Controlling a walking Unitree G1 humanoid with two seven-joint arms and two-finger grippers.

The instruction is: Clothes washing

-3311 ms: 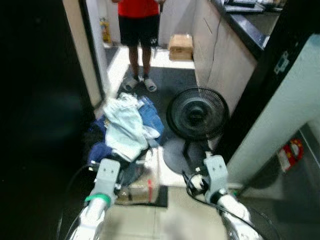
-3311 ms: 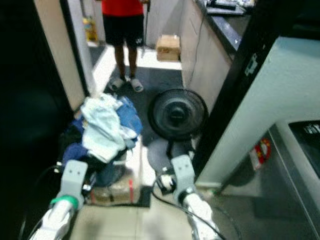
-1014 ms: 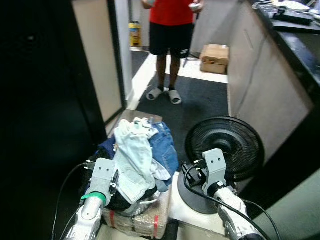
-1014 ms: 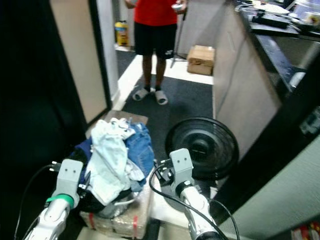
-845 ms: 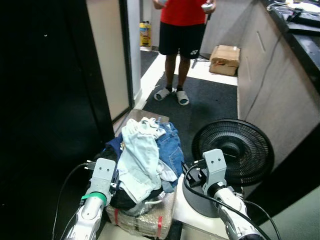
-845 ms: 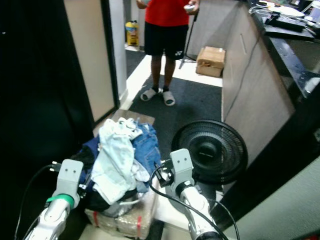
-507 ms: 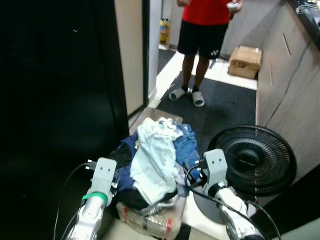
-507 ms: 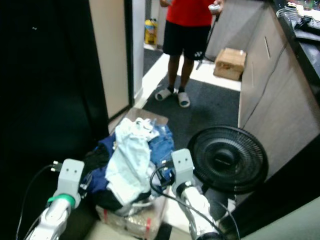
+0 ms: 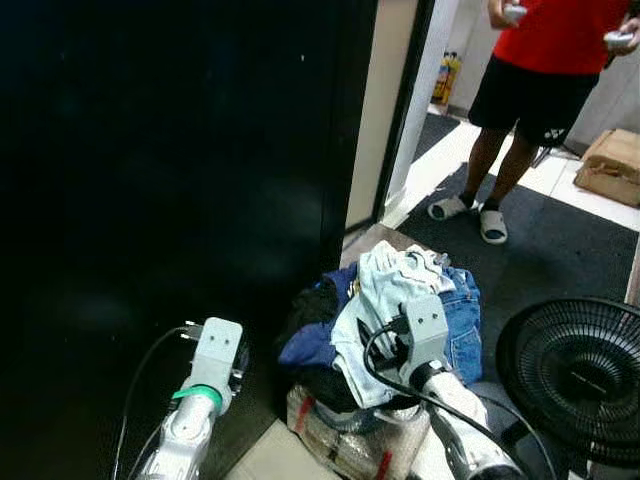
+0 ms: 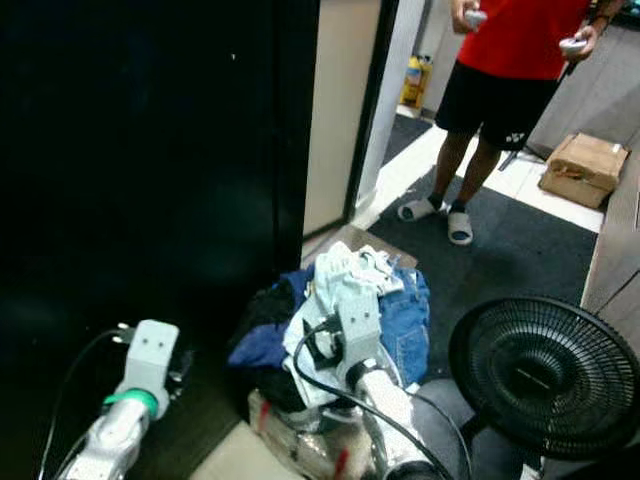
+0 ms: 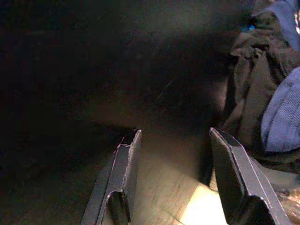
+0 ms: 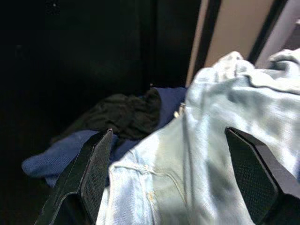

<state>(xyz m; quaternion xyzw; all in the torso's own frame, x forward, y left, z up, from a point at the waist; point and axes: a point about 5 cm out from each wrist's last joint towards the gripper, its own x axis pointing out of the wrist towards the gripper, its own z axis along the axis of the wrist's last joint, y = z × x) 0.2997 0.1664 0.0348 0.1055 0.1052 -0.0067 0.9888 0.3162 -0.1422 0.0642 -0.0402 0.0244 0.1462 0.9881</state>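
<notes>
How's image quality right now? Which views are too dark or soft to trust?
Eye views: left half near black, clothes pile lit but slightly soft. Left wrist view: very dark and murky, open left gripper barely lit. Right wrist view: pale denim bright and blurred close up, open right gripper mostly against the denim.

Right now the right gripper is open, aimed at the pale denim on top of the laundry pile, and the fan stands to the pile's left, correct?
Not quite. The fan stands to the right of the laundry pile, as the left eye view shows. The right gripper is open, aimed at the pale denim.
</notes>
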